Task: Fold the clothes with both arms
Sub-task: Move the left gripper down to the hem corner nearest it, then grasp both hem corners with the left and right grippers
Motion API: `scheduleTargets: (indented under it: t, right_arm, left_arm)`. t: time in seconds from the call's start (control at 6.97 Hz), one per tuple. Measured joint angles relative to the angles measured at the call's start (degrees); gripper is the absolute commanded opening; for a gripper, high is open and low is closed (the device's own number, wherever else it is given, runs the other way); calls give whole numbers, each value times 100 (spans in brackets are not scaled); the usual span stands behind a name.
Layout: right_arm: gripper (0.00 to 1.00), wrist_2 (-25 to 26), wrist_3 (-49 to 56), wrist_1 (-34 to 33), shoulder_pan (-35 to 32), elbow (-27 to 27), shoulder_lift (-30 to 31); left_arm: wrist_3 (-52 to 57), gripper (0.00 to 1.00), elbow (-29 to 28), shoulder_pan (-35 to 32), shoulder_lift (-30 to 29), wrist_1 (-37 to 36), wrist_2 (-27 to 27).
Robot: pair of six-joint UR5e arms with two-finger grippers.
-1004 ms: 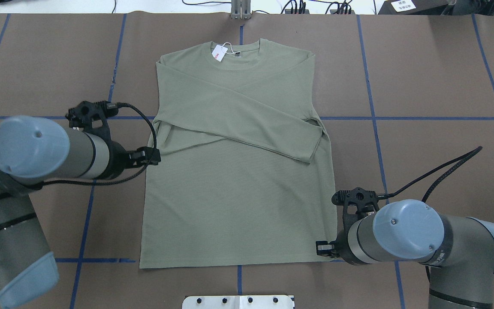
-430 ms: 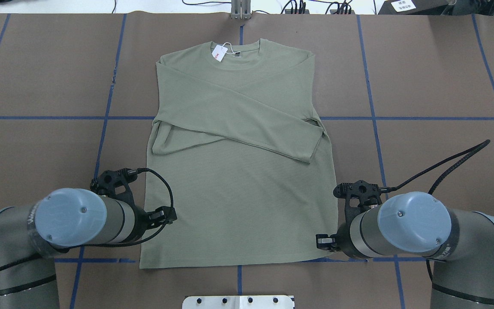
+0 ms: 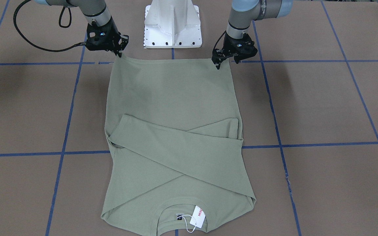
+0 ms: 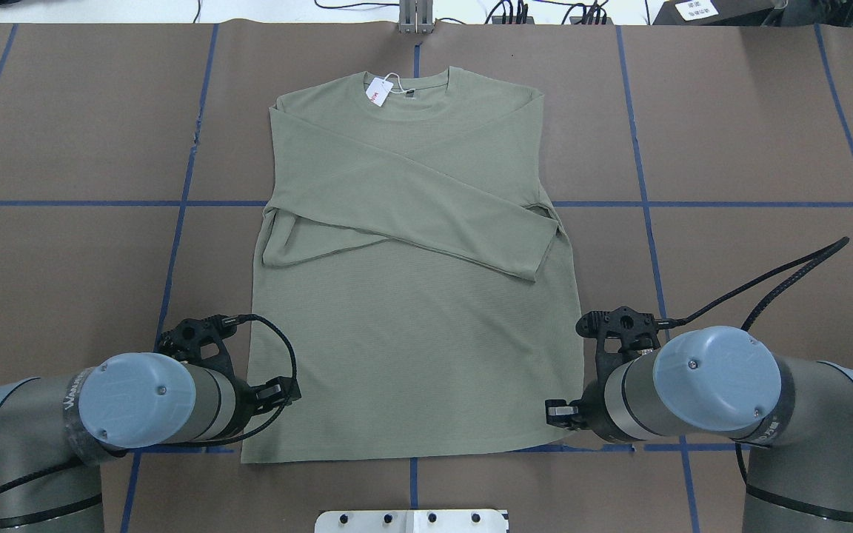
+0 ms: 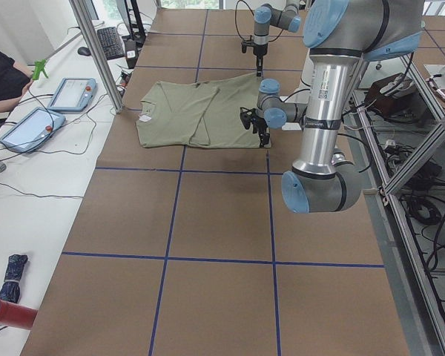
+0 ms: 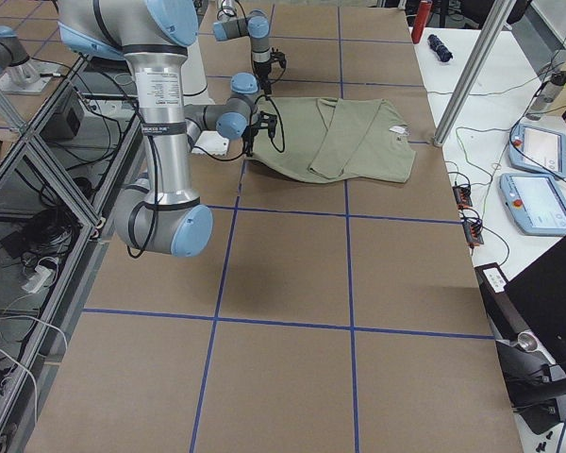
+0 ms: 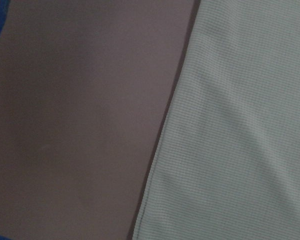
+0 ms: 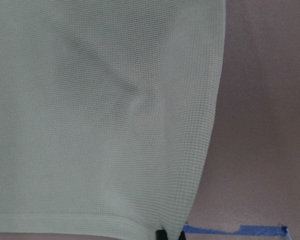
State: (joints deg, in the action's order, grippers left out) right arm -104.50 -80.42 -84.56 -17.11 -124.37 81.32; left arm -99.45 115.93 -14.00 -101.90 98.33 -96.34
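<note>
The sage-green long-sleeved shirt (image 4: 412, 333) lies flat on the brown table, with the collar far from me and both sleeves folded across the chest. Its white hang tag (image 4: 378, 90) lies at the collar. In the front view, my right gripper (image 3: 119, 53) sits on the shirt's (image 3: 172, 98) hem corner, which peaks up into it; it looks shut on that corner. A black fingertip (image 8: 161, 235) shows at the hem. My left gripper (image 3: 220, 63) points down at the other hem corner and looks open. The left wrist view shows only the shirt's side edge (image 7: 230, 125) and the table.
The white base pedestal (image 3: 172, 26) stands just behind the hem, between the two arms. Blue tape lines (image 4: 641, 148) cross the brown table cover. Black cables loop from both wrists. Tablets and loose cables lie on a side bench (image 5: 30, 126).
My left arm has swung back from beside the folded sleeve to the near hem corner on its side. My right arm has stayed at its hem corner. The shirt's hem corner at my right gripper has lifted a little.
</note>
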Motion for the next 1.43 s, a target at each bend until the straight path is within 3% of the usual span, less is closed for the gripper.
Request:
scheduleTargets:
  t: [0.43,0.86,1.0,1.43]
  right_arm:
    - [0,0,0,1,-17,-3,-10]
    - [0,-1,0,1,-57,-5,-11]
    - [0,-6,0,1,-66,-8,-11]
    - [0,-42,12,1,-127,-9,-11]
  left_arm:
    - [-107,80,-17,255,17,-7,1]
    - [-206,54,-28,314,20,-7,1]
    - [-225,42,-39,317,20,-7,1]
    - [-234,27,-89,326,21,-6,1]
